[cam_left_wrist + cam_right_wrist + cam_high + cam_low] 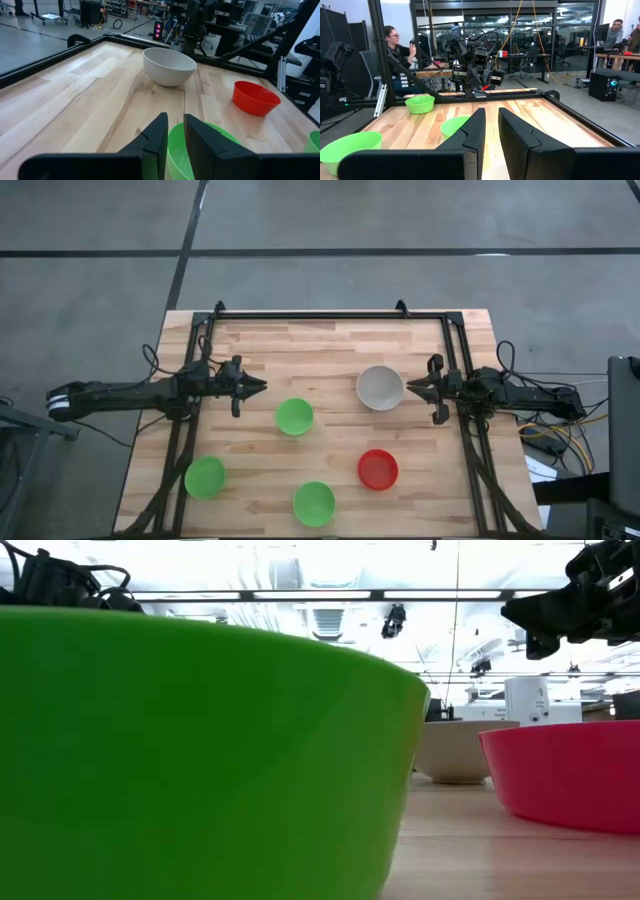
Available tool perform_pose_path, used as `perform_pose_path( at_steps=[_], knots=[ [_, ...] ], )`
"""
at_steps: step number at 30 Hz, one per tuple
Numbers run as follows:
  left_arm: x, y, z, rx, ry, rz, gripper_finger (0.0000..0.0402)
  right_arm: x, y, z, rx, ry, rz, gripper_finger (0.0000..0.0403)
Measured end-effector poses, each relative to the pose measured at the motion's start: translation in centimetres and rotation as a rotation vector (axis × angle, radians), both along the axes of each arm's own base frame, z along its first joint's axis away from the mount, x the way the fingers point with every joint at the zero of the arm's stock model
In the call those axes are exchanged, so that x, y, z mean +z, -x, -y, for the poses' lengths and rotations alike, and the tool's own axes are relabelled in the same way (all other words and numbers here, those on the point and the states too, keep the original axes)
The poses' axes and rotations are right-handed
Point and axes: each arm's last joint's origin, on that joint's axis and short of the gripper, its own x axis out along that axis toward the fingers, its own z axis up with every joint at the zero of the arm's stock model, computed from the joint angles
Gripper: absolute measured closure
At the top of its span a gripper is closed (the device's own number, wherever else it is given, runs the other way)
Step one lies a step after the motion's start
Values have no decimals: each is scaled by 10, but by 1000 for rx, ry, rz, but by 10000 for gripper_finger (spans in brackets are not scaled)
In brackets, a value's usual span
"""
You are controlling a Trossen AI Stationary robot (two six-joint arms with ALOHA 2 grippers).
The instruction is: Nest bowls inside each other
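Observation:
Five bowls stand apart on their bases on the wooden table (250, 340). The pale grey-white bowl (380, 387) is at the right. One green bowl (294, 416) is in the middle, another (205, 477) at the near left, a third (314, 503) at the near edge. The red bowl (378, 469) stands near right. My left gripper (260, 385) hovers level just left of the middle green bowl (200, 150), with a narrow gap between its fingers and nothing in it. My right gripper (412, 388) hovers level just right of the grey-white bowl, likewise narrowly open on nothing.
A black frame rail (330, 314) runs along the far edge, with more rails down both sides. Beyond the table's left side a person (395, 45) sits. In the low view the near green bowl (200, 760) fills the foreground beside the red bowl (570, 775).

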Motion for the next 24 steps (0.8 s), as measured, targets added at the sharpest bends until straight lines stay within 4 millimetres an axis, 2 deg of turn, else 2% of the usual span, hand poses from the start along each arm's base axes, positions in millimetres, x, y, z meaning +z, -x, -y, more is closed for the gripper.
perform_pose_path(
  at_steps=[19,24],
  knots=[
    [0,0,0,0,0,0,335,0,0,0,0,-2,0,351],
    [0,0,0,0,0,0,335,0,0,0,6,-55,4,351]
  ],
)
